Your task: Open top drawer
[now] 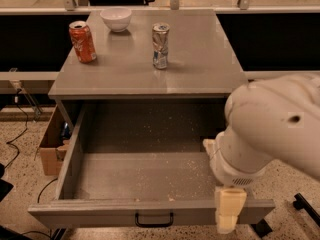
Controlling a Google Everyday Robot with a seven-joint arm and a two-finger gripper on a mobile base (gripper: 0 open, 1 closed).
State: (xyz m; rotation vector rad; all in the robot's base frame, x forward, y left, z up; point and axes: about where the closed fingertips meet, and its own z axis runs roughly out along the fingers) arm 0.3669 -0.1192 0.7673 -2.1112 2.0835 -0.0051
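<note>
The top drawer of the grey cabinet stands pulled far out, showing its deep, speckled grey inside. Its small black loop handle sits at the middle of the front panel. My gripper, cream coloured under the white arm, hangs at the drawer's front right corner, over the front panel and to the right of the handle. It holds nothing that I can see. The arm hides the drawer's right side wall.
On the cabinet top stand a red soda can, a white bowl and a silver can. A cardboard box and cables lie on the floor at left. A black foot shows at right.
</note>
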